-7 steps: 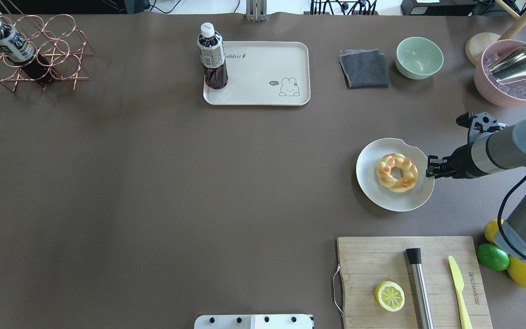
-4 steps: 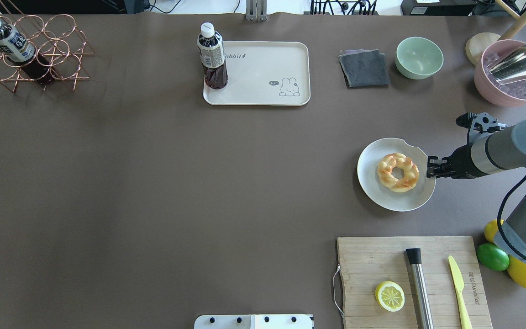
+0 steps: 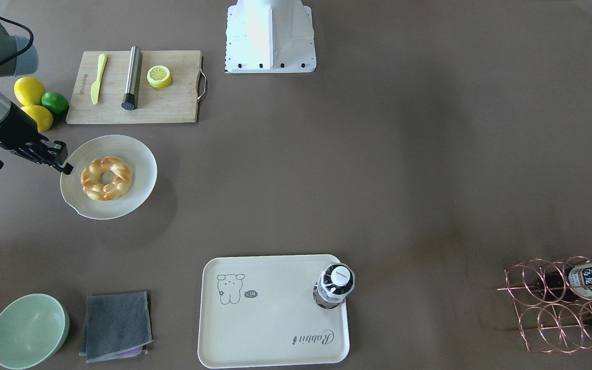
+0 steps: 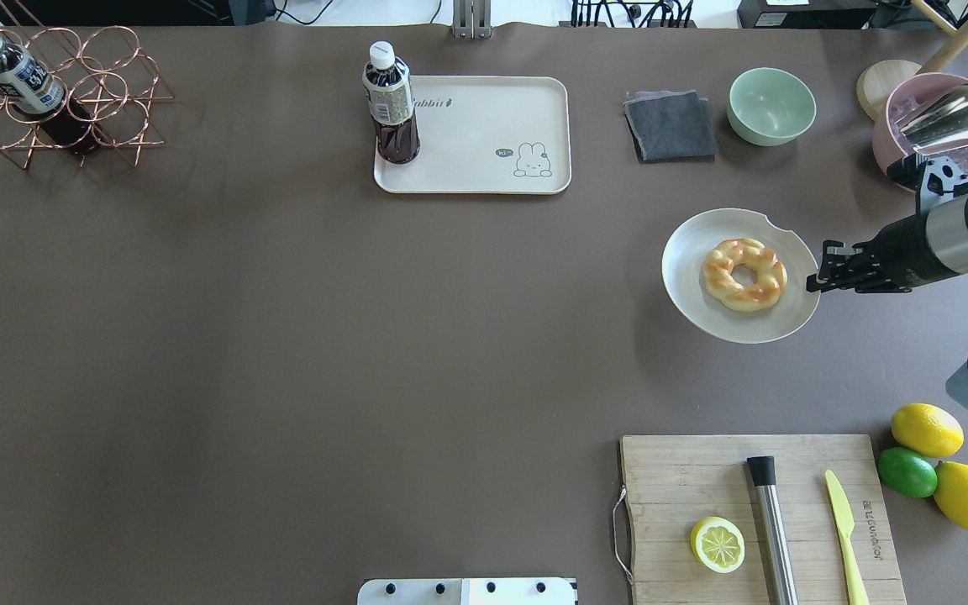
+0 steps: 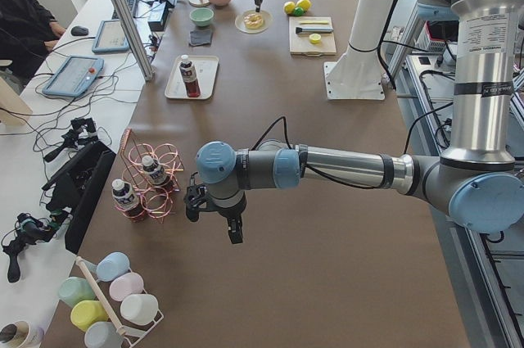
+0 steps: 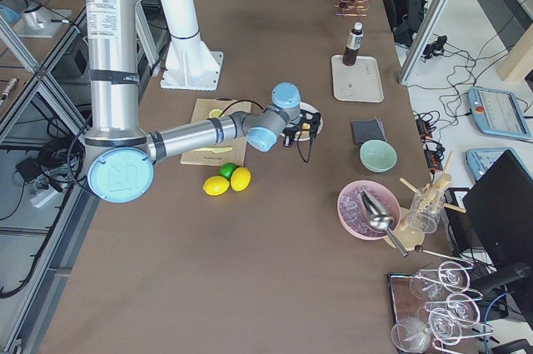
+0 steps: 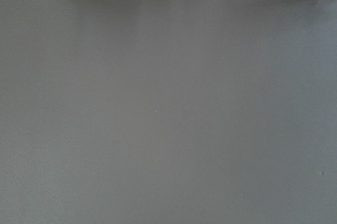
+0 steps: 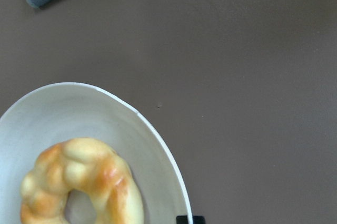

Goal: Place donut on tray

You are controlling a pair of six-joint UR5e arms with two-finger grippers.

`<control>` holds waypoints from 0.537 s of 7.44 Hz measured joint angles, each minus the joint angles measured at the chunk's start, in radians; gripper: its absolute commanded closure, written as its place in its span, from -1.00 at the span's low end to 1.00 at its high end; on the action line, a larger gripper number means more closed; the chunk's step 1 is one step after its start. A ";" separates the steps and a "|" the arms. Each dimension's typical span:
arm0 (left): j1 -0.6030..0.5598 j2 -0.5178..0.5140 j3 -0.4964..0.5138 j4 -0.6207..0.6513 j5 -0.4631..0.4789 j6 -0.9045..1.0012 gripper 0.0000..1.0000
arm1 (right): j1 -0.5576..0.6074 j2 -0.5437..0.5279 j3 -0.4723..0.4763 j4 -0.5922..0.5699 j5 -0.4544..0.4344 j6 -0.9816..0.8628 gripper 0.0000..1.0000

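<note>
White plate bearing the donut now hangs raised off the surface, shifted toward twelve o'clock, its rim clamped in the right pincer, likely bound for the tray at ten o'clock.

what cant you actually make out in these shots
Left gripper: shows only in the exterior left view; its wrist view shows only bare table.
Right gripper: its wrist view's bottom edge cuts off the fingertips at the plate rim.
Donut: lower part cut off there too.
Tray script: start hidden by the bottle in the overhead view.
</note>
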 measured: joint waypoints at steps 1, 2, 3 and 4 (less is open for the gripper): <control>0.000 0.000 0.000 0.000 0.000 0.000 -0.97 | 0.063 0.000 0.001 0.020 0.087 0.000 1.00; 0.000 -0.001 -0.001 0.000 0.000 0.000 -0.97 | 0.101 0.002 0.000 0.031 0.132 0.000 1.00; 0.000 -0.002 -0.001 0.000 0.000 -0.001 -0.97 | 0.115 0.013 -0.001 0.034 0.142 0.002 1.00; 0.000 -0.003 0.000 0.000 0.000 -0.002 -0.97 | 0.119 0.047 -0.012 0.030 0.129 0.019 1.00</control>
